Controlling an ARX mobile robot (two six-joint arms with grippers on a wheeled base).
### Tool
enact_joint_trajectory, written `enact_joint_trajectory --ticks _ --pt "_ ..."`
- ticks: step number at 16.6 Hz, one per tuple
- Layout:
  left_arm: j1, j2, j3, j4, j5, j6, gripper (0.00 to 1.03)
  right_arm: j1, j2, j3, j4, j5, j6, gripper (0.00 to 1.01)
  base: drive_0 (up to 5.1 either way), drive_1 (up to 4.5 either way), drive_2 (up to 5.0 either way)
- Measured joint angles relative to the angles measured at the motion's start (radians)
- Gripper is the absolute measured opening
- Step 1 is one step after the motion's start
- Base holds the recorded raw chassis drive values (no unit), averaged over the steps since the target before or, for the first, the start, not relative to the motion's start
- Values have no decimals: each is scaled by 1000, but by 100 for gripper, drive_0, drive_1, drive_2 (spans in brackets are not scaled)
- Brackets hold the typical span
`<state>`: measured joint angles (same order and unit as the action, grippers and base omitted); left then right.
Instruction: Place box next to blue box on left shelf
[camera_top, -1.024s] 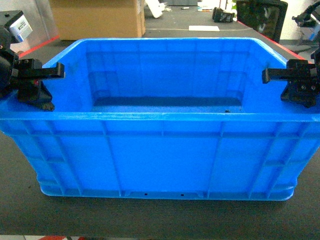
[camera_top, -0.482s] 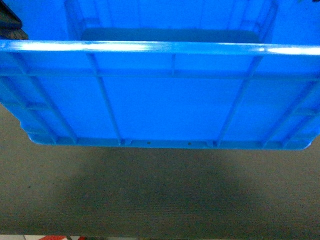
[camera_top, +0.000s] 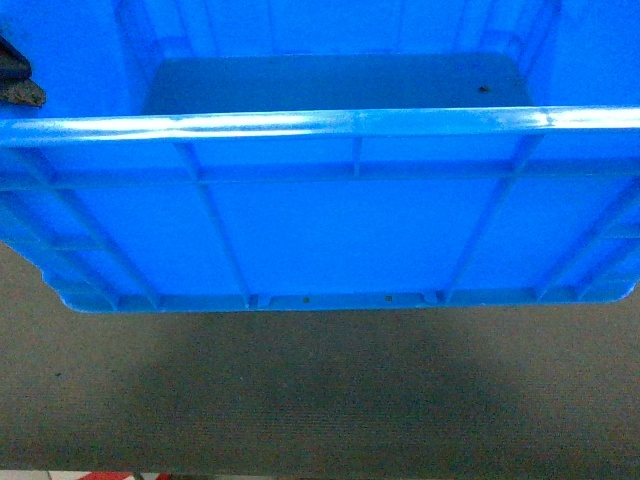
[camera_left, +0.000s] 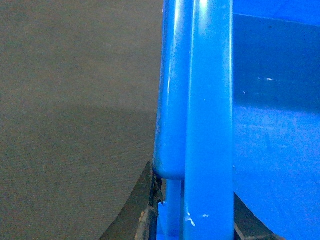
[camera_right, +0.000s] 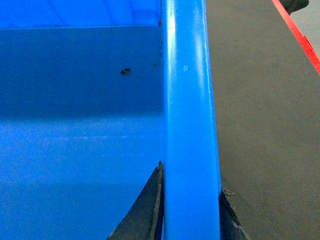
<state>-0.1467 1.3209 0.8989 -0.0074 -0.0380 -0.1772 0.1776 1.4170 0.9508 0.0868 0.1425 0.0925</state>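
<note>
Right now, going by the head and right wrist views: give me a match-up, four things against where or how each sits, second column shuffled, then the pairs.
Things:
1. blue crate's rim
2. dark speck
3. red stripe
4. right gripper

Place or state:
A. borders the grey surface, top right of the right wrist view
B. lies on the crate's inside floor
C. jaws on either side of the crate's side rim
D. glossy band running across the head view

Pairs: 1-D, 2-B, 3-A, 4-C
</note>
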Motion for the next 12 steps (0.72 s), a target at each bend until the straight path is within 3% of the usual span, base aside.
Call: enact_joint_trajectory --ticks 12 --pt "-1 -2 0 -2 0 0 17 0 0 0 -3 1 0 21 0 0 0"
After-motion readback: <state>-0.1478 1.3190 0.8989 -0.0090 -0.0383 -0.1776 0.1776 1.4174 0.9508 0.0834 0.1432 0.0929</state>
